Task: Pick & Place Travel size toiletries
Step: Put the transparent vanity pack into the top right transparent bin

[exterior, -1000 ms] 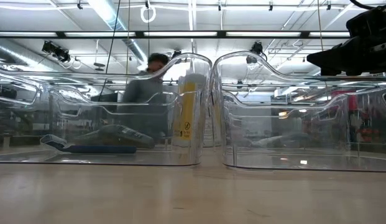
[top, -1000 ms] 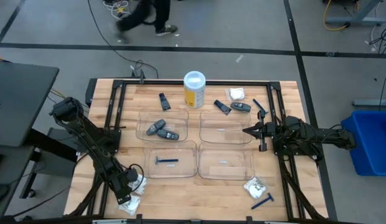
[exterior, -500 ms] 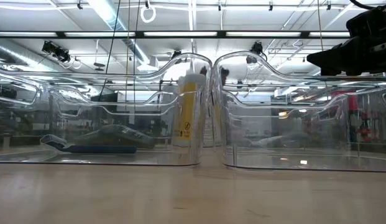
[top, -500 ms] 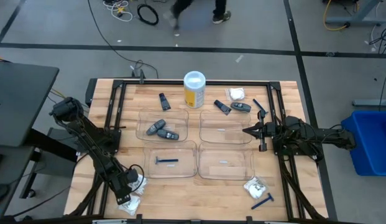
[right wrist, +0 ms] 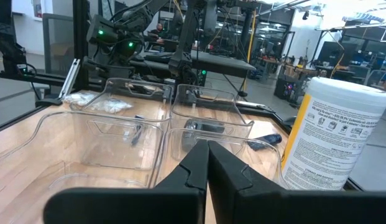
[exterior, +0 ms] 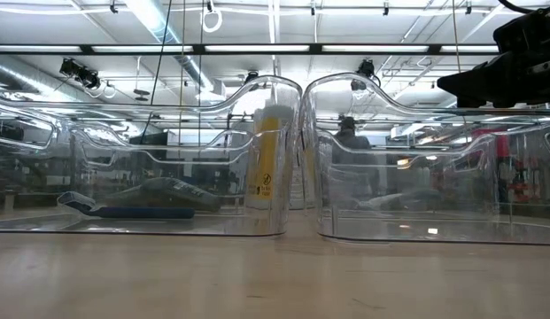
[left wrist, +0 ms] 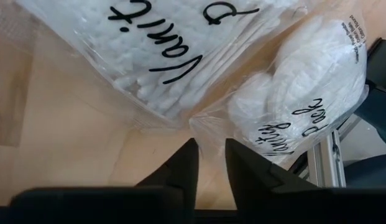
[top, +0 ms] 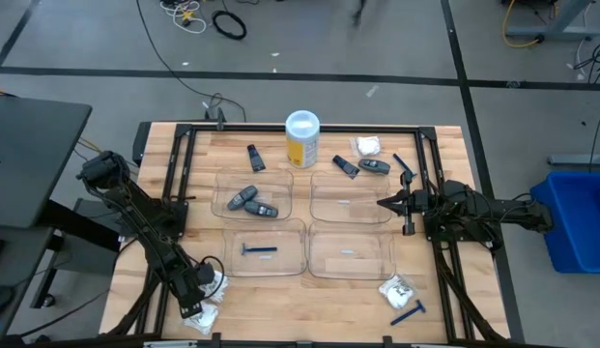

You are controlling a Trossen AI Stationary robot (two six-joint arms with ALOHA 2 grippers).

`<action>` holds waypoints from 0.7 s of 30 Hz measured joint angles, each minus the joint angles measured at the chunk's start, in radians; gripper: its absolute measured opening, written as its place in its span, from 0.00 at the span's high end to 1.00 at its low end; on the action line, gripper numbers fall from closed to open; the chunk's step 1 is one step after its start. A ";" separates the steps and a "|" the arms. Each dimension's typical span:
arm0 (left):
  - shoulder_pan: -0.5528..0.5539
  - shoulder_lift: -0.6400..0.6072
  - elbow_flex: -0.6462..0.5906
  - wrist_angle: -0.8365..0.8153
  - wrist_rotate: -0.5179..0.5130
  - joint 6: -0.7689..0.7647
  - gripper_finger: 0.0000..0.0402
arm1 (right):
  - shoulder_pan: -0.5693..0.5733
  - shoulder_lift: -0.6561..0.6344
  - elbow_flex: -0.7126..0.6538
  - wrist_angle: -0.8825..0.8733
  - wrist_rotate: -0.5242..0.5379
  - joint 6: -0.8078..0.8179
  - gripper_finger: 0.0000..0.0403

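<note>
A: Where is the left arm?

B: In the overhead view it stretches from the upper left of the table [top: 444, 145] down to the lower left corner, bent low, its left pincer [top: 198, 293] down on the white crinkly packets [top: 213, 287] there.

A: And the fingers?

B: The left wrist view shows the two dark fingers [left wrist: 180, 171] drawn near each other with only a narrow gap, the edge of a clear packet [left wrist: 304, 106] of white cotton pads lying right at the tips. A second packet [left wrist: 161, 56], full of cotton swabs, lies just beside it. Whether the film is truly pinched, I cannot tell.

A: The right arm?

B: It lies level along the right side of the frame, reaching toward the middle, its right pincer [top: 385, 203] hanging at the right edge of the upper right clear tray [top: 350, 198]. Its own camera shows the fingers pressed together, holding nothing.

A: The other toiletries?

B: Two grey oval sticks [top: 251, 202] sit in the upper left tray [top: 222, 179], a blue razor [top: 259, 250] in the lower left tray [top: 300, 259]. Another packet [top: 398, 288] and razor [top: 408, 312] lie at the lower right. A dark tube [top: 255, 158] is just left of the yellow canister [top: 301, 140].
</note>
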State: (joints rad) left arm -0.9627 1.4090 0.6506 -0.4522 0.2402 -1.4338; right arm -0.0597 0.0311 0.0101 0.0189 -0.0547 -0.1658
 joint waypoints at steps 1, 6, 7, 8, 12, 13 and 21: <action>0.000 0.000 0.000 0.000 0.000 0.001 0.81 | 0.000 0.000 0.000 0.000 0.000 0.000 0.97; 0.000 0.000 0.000 0.000 0.000 0.001 0.87 | 0.000 0.000 0.000 0.000 0.000 0.000 0.97; 0.000 0.000 0.000 0.000 0.000 0.001 0.87 | 0.000 0.000 0.000 0.000 0.000 0.000 0.97; 0.000 0.000 0.000 0.000 0.001 0.001 0.88 | 0.000 0.000 0.000 0.000 0.000 0.000 0.97; 0.000 0.000 0.000 0.000 0.001 0.002 0.91 | 0.000 0.000 0.000 0.000 0.000 0.000 0.97; 0.000 0.000 0.000 0.000 0.001 0.002 0.91 | 0.000 0.000 0.000 0.000 0.000 0.000 0.97; 0.000 0.000 0.000 0.000 0.001 0.002 0.96 | 0.000 0.000 0.000 0.000 0.000 0.000 0.97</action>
State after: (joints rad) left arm -0.9627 1.4090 0.6506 -0.4522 0.2410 -1.4322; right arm -0.0595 0.0313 0.0097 0.0189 -0.0547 -0.1658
